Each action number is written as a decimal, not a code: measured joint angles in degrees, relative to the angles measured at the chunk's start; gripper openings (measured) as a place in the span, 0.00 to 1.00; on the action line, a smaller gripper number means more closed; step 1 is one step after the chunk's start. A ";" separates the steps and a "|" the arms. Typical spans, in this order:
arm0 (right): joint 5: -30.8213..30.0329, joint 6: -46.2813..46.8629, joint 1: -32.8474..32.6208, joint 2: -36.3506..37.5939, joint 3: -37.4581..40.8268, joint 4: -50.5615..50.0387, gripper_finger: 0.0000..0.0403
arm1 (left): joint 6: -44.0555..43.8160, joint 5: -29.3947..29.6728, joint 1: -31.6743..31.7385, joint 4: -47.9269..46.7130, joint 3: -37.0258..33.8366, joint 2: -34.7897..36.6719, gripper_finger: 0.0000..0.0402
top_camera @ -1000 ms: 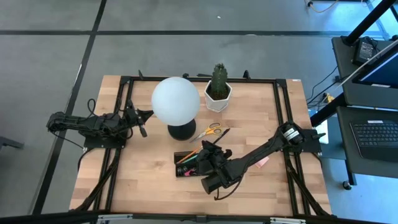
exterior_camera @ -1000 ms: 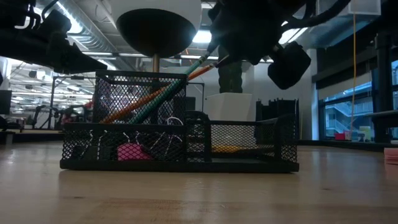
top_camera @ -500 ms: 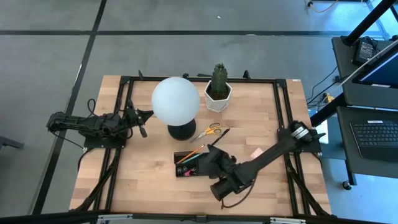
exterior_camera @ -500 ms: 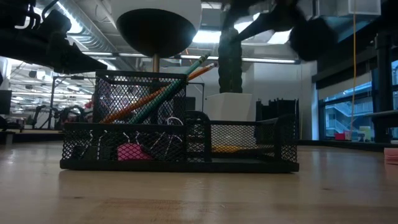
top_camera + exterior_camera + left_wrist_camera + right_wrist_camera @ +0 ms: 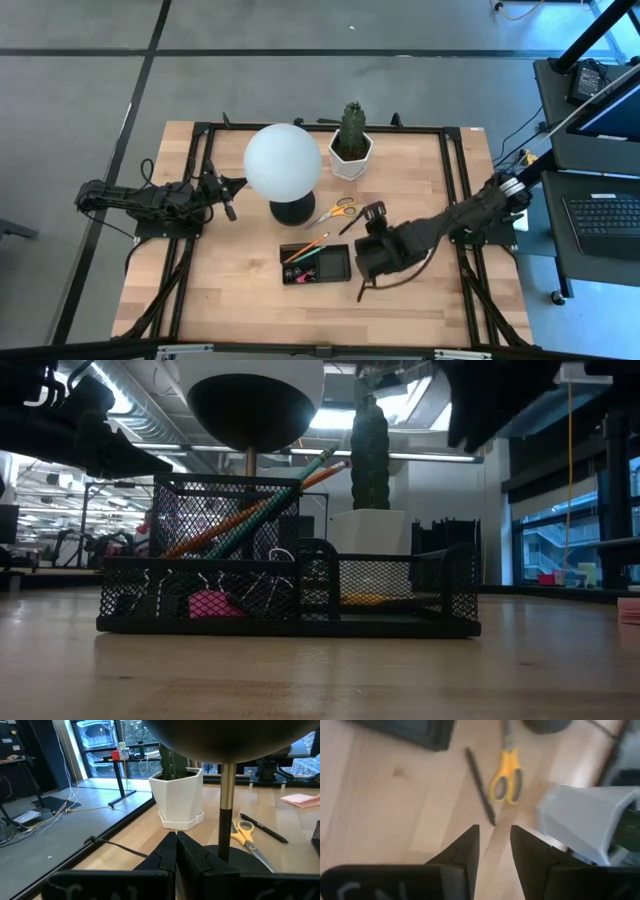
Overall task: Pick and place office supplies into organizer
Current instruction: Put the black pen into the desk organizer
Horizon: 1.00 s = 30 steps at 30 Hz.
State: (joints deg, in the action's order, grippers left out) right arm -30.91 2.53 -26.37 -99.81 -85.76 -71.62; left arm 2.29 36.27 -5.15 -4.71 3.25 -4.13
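Observation:
The black mesh organizer stands on the table's near middle. An orange and a green pencil lean in its tall cup, and a pink binder clip lies in a low compartment. Yellow-handled scissors and a black pen lie flat on the wood beyond it. My right gripper hangs open above the table to the right of the pen, slanting down toward it, with nothing between its fingers. My left gripper rests shut at the left, level, facing the lamp.
A white globe lamp on a round black base stands left of the scissors. A potted cactus sits behind them. A pink sticky pad lies toward the right edge. Bare wood lies along the near edge.
My right gripper has risen from over the organizer and swung toward the table's right side. Its wrist has rolled, and it now points down at the pen and scissors. The pencils stay leaning in the organizer.

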 joint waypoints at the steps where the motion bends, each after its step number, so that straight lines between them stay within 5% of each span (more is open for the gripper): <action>1: 1.56 -1.75 0.77 0.77 1.45 1.16 0.28 | -0.01 0.00 0.01 0.00 0.00 -0.01 0.01; 13: 19.46 -20.89 15.56 8.75 23.29 24.56 0.28 | -0.03 -0.22 0.02 0.00 0.00 -0.01 0.01; 22: 20.74 -31.72 27.74 8.85 30.35 35.17 0.28 | -0.03 -0.24 0.01 0.00 0.00 0.01 0.01; 30: 22.53 -34.56 30.71 8.85 31.70 38.21 0.28 | -0.01 -0.24 0.01 0.00 0.00 -0.01 0.01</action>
State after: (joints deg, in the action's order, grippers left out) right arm -8.38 -32.03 4.34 -90.96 -54.06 -33.41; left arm 2.28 36.03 -5.13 -4.71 3.25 -4.14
